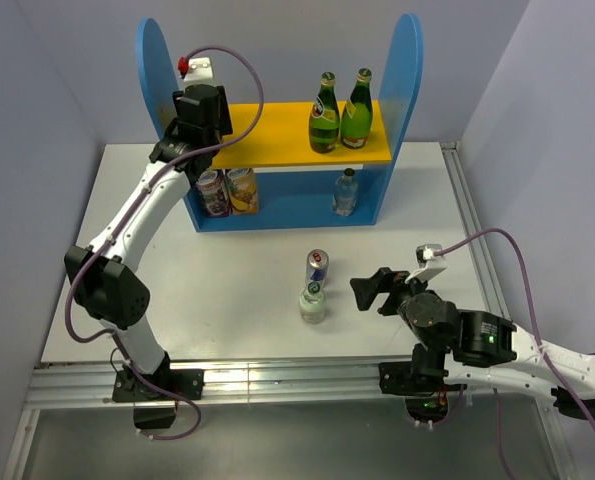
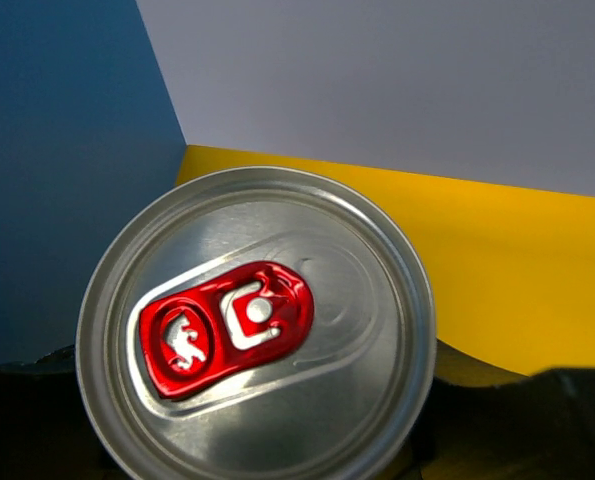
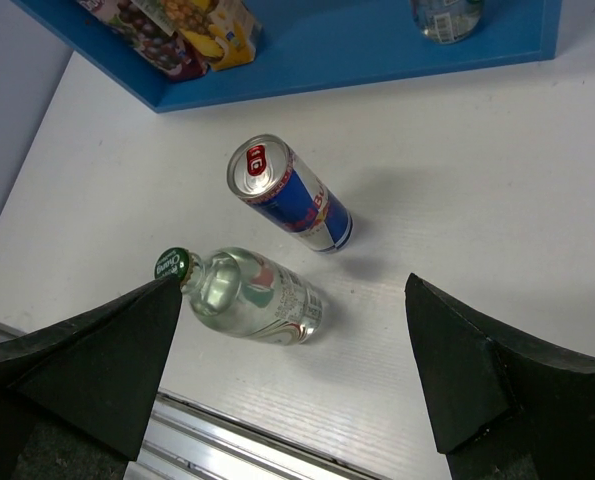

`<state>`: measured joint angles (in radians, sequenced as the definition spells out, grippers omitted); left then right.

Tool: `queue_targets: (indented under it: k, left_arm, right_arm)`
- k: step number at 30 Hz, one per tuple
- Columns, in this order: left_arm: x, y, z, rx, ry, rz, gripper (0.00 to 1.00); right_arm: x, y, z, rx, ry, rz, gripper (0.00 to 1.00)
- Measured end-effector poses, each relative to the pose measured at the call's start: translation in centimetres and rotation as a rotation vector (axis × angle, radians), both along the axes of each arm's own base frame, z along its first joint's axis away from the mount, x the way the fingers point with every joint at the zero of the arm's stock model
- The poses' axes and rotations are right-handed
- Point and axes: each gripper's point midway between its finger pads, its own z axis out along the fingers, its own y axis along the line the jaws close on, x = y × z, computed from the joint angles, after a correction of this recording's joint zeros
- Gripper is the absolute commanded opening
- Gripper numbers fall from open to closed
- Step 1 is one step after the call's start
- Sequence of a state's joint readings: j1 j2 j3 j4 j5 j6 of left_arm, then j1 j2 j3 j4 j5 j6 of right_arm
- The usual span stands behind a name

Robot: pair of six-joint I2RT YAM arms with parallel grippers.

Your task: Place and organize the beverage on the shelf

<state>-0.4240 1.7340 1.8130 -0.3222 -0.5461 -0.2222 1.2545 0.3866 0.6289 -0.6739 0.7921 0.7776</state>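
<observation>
White tabletop (image 1: 227, 290) and pale walls from overhead: the shelf (image 1: 407, 80) stands far, two green bottles (image 1: 340, 112) on the right of its yellow board (image 1: 277, 145), two cans (image 1: 227, 190) and a small clear bottle (image 1: 346, 192) below. My left gripper (image 1: 202, 112) hangs over the board's free left end; my right gripper (image 1: 369, 290) sits near

Left wrist: jaws clamped on a red-tabbed can (image 2: 257, 330), upright by the blue side panel (image 2: 67, 180), I reckon for setting down there

Right wrist: jaws spread wide, holding nothing, framing a blue-and-silver can (image 3: 289, 195) and a green-capped bottle (image 3: 247, 295) standing on the table, probably next
</observation>
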Motion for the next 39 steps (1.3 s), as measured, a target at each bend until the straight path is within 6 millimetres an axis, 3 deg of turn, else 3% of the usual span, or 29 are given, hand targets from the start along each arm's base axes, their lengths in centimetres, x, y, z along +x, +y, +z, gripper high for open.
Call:
queue_targets:
  k: [6,10,13,16,17,18,19,22,32,39]
  left_arm:
    - [0.7,1.4,-0.5,0.001,0.006,0.027,0.01]
    - [0.7,2.0,-1.5,-0.004,0.005,0.028,0.11]
    - [0.7,2.3,-1.5,-0.011,-0.008,0.028,0.29]
    - [0.5,2.5,-1.5,-0.015,-0.018,0.031,0.59]
    - [0.4,2.6,-1.5,-0.016,-0.019,0.032,0.85]
    - [0.4,2.6,-1.5,-0.012,-0.021,0.031,0.97]
    - [0.3,2.4,-1.4,-0.013,-0.024,0.017,0.99]
    - [0.1,1.5,-1.1,-0.023,-0.030,-0.008,0.99]
    - [-1.0,1.4,0.7,-0.043,-0.057,-0.036,0.99]
    - [-3.7,1.1,2.8,-0.064,-0.063,-0.082,0.99]
  right_arm:
    - [0.0,-0.1,0.0,0.016,0.001,-0.003,1.00]
    - [-0.1,-0.1,-0.4,0.010,0.006,-0.004,1.00]
    - [-0.1,-0.1,-0.4,0.011,0.007,-0.005,1.00]
    - [-0.1,-0.1,-0.4,0.014,0.008,-0.005,1.00]
    - [-0.1,-0.1,-0.4,0.016,0.008,-0.005,1.00]
    - [-0.1,-0.1,-0.3,0.018,0.008,-0.006,1.00]
    - [-0.1,-0.1,-0.3,0.020,0.008,-0.006,1.00]
    - [-0.1,-0.1,-0.3,0.026,0.010,-0.008,1.00]
    - [-0.2,-0.1,-0.3,0.036,0.014,-0.008,1.00]
    - [-0.2,-0.1,-0.3,0.035,0.014,-0.008,1.00]
